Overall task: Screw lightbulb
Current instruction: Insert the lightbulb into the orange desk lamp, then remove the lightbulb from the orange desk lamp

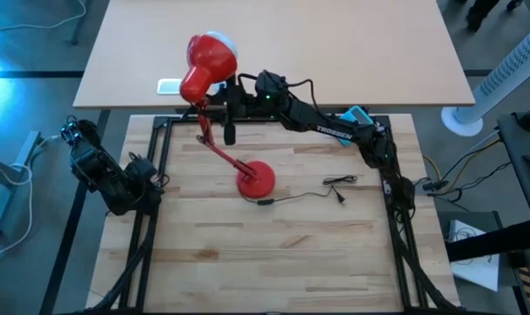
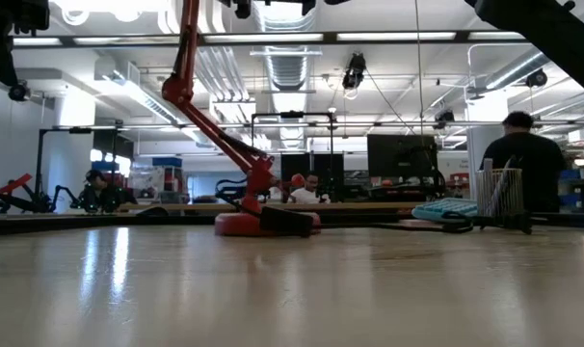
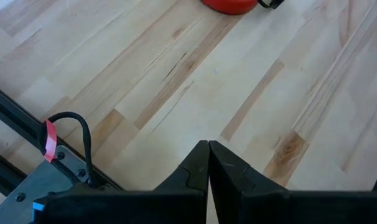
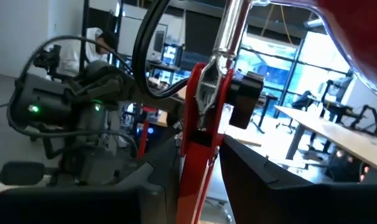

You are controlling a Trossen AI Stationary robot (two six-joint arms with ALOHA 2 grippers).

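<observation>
A red desk lamp stands on its round base (image 1: 256,180) mid-table. Its jointed arm (image 1: 214,147) rises toward the far left, to the red cone shade (image 1: 205,68). White shows at the shade's far mouth (image 1: 225,40); I cannot tell whether it is the lightbulb or the shade's inside. My right gripper (image 1: 216,110) reaches in from the right, part open around the lamp's upper arm just below the shade. My left gripper (image 3: 208,163) is shut and empty over the table's left edge, by the frame. My right gripper has the lamp's red upper arm (image 4: 200,149) between its two parted fingers, not yet pinched, just below the chrome neck (image 4: 229,25) that leads to the shade. The fingers come about level from the table's right and lie across the arm. The lamp stands on its base.
The lamp's black cord and plug (image 1: 335,185) lie on the table right of the base. A second table (image 1: 335,44) stands beyond the far edge, under the shade. A black metal frame (image 1: 160,131) borders the worktable. People sit in the room behind (image 2: 528,154).
</observation>
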